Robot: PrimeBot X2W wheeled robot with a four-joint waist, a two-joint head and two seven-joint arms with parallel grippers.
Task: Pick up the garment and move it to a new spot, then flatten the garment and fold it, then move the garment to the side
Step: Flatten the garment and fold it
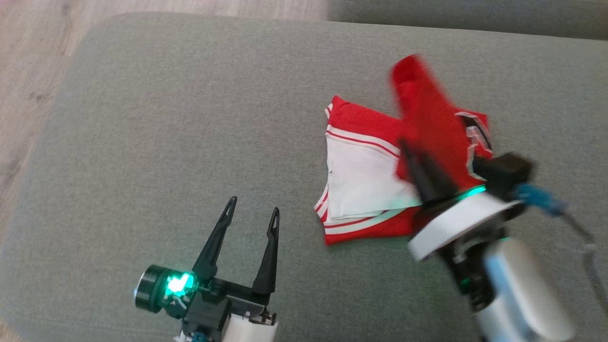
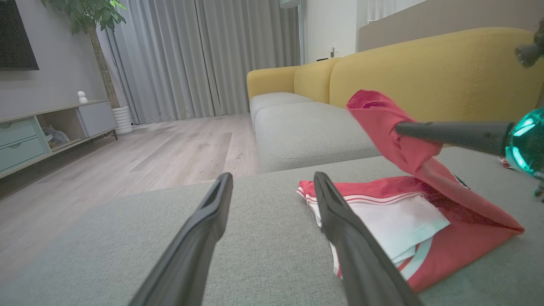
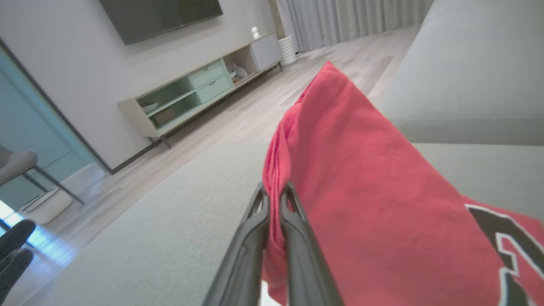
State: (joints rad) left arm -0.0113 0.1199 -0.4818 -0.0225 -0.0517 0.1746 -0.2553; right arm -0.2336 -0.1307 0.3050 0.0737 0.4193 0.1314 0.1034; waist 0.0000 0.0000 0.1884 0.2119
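The garment (image 1: 365,175) is a red and white jersey with striped trim, lying partly folded on the grey sofa cushion (image 1: 190,118). My right gripper (image 1: 407,148) is shut on a red flap of it and holds that flap lifted above the rest; the raised flap (image 2: 382,127) shows in the left wrist view, pinched by the dark fingers (image 2: 446,131). In the right wrist view the fingertips (image 3: 272,199) clamp the red cloth (image 3: 361,191), which bears a black and white mark. My left gripper (image 1: 251,209) stands open over bare cushion, left of the garment (image 2: 395,221), holding nothing.
Wooden floor (image 1: 28,61) lies past the cushion's left edge. A yellow sofa back (image 2: 425,72) and another grey seat (image 2: 306,131) stand beyond. A low TV cabinet (image 3: 199,89) lines the wall, with curtains (image 2: 191,59) and a potted plant (image 2: 97,25) near it.
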